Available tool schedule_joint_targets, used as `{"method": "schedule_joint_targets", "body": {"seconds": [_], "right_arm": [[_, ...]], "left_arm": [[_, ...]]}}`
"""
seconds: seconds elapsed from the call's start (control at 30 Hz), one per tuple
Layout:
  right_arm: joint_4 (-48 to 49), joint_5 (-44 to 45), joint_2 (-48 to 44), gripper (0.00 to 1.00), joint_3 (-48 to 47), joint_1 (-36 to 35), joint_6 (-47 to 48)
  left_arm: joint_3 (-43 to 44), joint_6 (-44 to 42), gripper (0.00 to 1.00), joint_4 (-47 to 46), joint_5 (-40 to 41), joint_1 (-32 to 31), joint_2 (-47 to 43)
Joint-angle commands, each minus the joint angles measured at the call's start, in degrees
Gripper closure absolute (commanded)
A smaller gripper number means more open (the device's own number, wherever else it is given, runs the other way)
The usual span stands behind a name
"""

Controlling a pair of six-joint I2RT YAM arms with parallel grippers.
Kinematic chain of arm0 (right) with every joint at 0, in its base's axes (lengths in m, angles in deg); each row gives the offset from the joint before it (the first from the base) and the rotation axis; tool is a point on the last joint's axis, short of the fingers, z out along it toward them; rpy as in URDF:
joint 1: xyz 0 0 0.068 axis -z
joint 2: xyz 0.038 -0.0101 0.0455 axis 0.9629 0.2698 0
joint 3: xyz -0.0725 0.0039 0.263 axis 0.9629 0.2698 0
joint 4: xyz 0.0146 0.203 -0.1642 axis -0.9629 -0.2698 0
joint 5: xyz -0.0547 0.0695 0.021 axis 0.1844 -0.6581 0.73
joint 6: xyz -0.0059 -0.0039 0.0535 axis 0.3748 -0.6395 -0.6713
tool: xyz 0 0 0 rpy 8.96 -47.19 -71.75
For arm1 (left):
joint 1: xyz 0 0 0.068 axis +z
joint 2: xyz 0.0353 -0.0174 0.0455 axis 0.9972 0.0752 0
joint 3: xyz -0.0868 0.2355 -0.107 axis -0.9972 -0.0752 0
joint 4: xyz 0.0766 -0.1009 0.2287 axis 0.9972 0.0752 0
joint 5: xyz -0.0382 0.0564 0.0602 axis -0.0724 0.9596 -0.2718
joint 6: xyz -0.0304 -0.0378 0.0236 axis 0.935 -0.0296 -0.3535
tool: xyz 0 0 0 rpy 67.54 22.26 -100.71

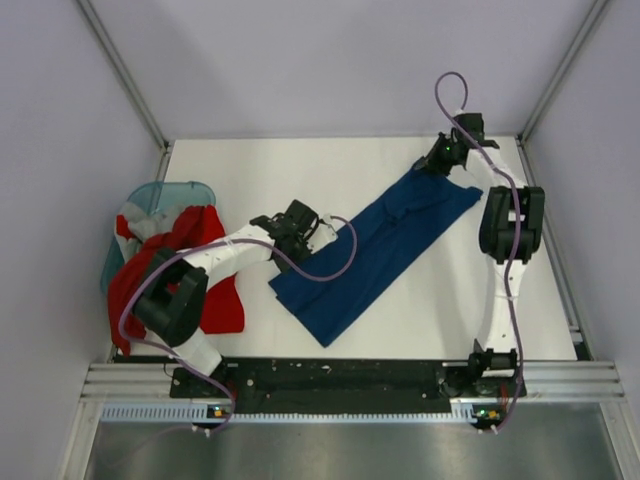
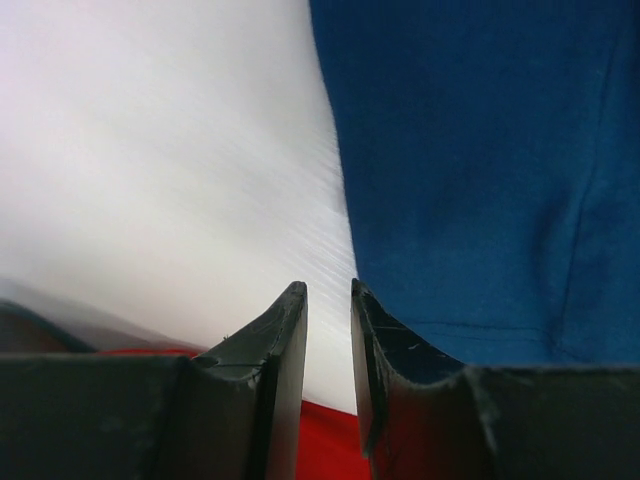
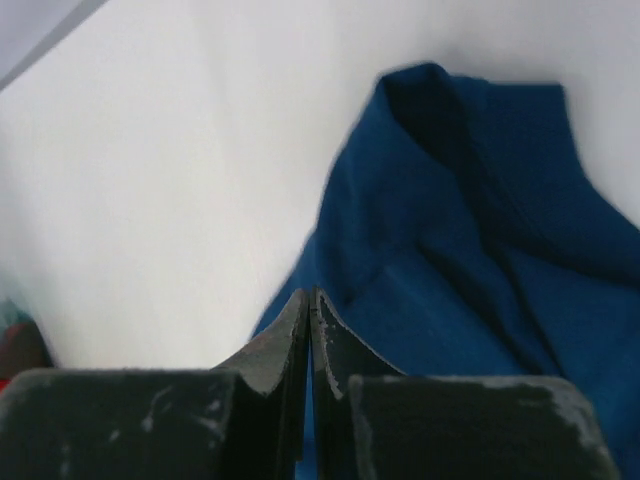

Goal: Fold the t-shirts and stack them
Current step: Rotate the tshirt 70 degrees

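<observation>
A dark blue t-shirt (image 1: 385,245) lies as a long folded strip, running diagonally across the white table (image 1: 260,180). My left gripper (image 1: 305,225) hovers beside its left edge, open by a narrow gap with nothing between the fingers. In the left wrist view that gripper (image 2: 328,288) shows bare table through its gap, blue cloth (image 2: 480,170) to the right and red cloth (image 2: 324,444) below. My right gripper (image 1: 432,165) sits at the shirt's far end, shut. In the right wrist view its tips (image 3: 310,292) meet just above the rumpled blue cloth (image 3: 470,300).
A red t-shirt (image 1: 215,300) spills from the teal plastic basket (image 1: 160,192) at the left edge onto the table, under the left arm. Grey-white cloth (image 1: 130,222) shows inside the basket. Metal frame posts and grey walls bound the table's far corners.
</observation>
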Motion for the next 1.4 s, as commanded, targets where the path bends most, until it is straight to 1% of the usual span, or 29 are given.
{"method": "schedule_joint_targets", "body": {"seconds": [0.0, 0.07, 0.17, 0.23, 0.33, 0.37, 0.4, 0.47, 0.57, 0.67, 0.73, 0.77, 0.83, 0.93, 1.03, 1.1, 1.17, 1.23, 1.3, 1.33, 1.37], "right_arm": [[-0.3, 8.1, -14.8, 0.99, 10.2, 2.3, 6.1], [-0.3, 9.7, -19.8, 1.00, 18.2, 3.8, 5.9], [1.0, 9.6, -22.2, 1.00, 28.3, 7.1, 5.2], [2.5, 7.8, -21.2, 1.00, 32.1, 9.3, 4.6], [2.8, 5.9, -17.3, 1.00, 30.9, 10.6, 4.4], [2.7, 5.4, -16.1, 1.00, 29.6, 10.6, 4.5], [2.6, 4.4, -13.6, 1.00, 27.5, 10.6, 4.1], [2.5, 1.3, -9.4, 1.00, 22.5, 10.4, 3.2], [-0.1, -1.0, -2.9, 1.00, 12.8, 9.5, 1.7], [-1.1, -2.4, 3.3, 1.00, 2.7, 7.5, 0.2], [-1.3, -3.8, 7.3, 1.00, -4.0, 5.8, -1.1], [-2.2, -4.6, 9.3, 1.00, -9.0, 4.7, -1.3], [-6.0, -4.7, 10.7, 0.98, -14.2, 3.0, 0.2], [-5.9, -2.5, 3.6, 0.88, -9.9, 2.5, 5.6], [-5.8, -0.5, -7.1, 0.72, -3.6, 2.8, 13.0], [-5.5, -2.2, -15.2, 0.60, 1.4, 2.7, 18.2], [-4.0, -6.7, -23.7, 0.51, 7.7, 2.5, 22.1], [-0.4, -13.5, -33.3, 0.48, 16.2, 1.8, 26.8], [5.9, -19.1, -44.0, 0.47, 27.2, 1.2, 29.5], [8.0, -21.3, -49.7, 0.47, 33.4, 1.0, 30.1], [9.5, -21.1, -55.6, 0.46, 39.3, 0.8, 30.7]], "left_arm": [[0.4, -0.9, 0.72, -6.1, 3.7, 0.9, 2.4], [-0.1, -0.9, 0.72, -6.7, 4.0, 1.0, 3.9], [-1.8, -1.3, 0.72, -6.9, 1.3, 0.8, 4.7], [-3.5, -1.7, 0.72, -6.4, -1.3, 0.7, 4.2], [-6.1, -2.5, 0.72, -4.3, -6.1, 0.0, 2.7], [-7.1, -2.9, 0.72, -3.6, -7.0, -0.4, 2.0], [-8.2, -3.2, 0.72, -2.9, -10.4, -1.1, 1.1], [-11.3, -4.1, 0.72, -2.1, -13.9, -3.4, -1.3], [-15.0, -4.8, 0.71, -1.5, -19.7, -8.0, -4.8], [-16.7, -6.4, 0.71, 0.3, -25.3, -12.6, -8.1], [-16.5, -7.3, 0.71, 1.0, -26.7, -15.0, -9.7], [-16.0, -7.2, 0.71, 1.1, -27.1, -15.6, -10.5], [-14.4, -6.1, 0.71, 1.6, -27.0, -15.9, -11.9], [-13.5, -5.4, 0.70, 1.1, -22.4, -15.4, -15.4], [-14.3, -5.4, 0.67, -1.7, -18.5, -14.9, -20.4], [-14.8, -5.8, 0.60, -4.9, -17.4, -14.9, -23.2], [-15.6, -7.3, 0.58, -8.1, -19.3, -15.0, -24.5], [-17.4, -9.5, 0.56, -11.5, -22.1, -15.6, -25.0], [-19.8, -12.4, 0.55, -15.5, -25.8, -16.3, -25.7], [-21.0, -13.6, 0.55, -17.6, -27.6, -17.0, -26.0], [-22.0, -15.1, 0.54, -19.3, -29.6, -17.7, -25.9]]}}
